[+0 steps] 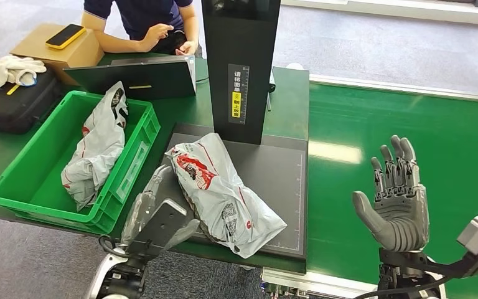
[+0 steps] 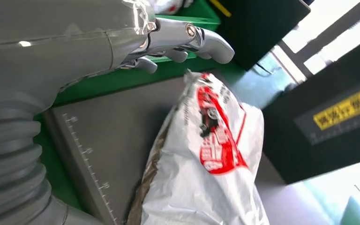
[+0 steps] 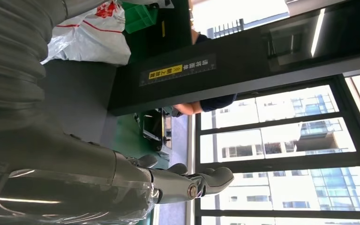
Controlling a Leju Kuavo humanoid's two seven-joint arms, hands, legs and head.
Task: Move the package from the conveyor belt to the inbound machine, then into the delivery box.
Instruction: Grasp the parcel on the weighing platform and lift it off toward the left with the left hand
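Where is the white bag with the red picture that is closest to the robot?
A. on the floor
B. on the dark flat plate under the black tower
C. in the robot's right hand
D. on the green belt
B: the white bag lies on the dark plate at the foot of the black tower.

It looked like a parcel-sorting test station in an office: green conveyor belt (image 1: pixel 404 131), scanning machine (image 1: pixel 239 68), carpeted floor (image 1: pixel 373 43).
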